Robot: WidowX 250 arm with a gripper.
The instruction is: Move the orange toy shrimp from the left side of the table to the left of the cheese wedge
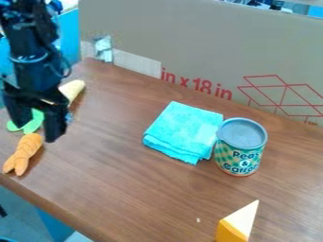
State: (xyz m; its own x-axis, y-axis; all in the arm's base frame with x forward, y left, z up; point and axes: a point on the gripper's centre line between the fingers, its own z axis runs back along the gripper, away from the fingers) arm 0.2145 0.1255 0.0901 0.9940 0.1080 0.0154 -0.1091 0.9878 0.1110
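Wooden table [126, 189], cardboard wall [189, 42] (printed in red)

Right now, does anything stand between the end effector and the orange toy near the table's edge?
Nothing visible stands between the end effector and the orange toy. The pale yellow toy lies behind the end effector, and the folded cloth and the can are farther off, out of the way.

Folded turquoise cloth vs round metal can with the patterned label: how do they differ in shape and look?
Shape: the folded turquoise cloth is a low, roughly square stack; the round metal can with the patterned label is an upright cylinder, taller than the cloth.
Look: the cloth is plain turquoise; the can has a printed label and a grey top.
Shared: both sit on the brown wood-grain table.
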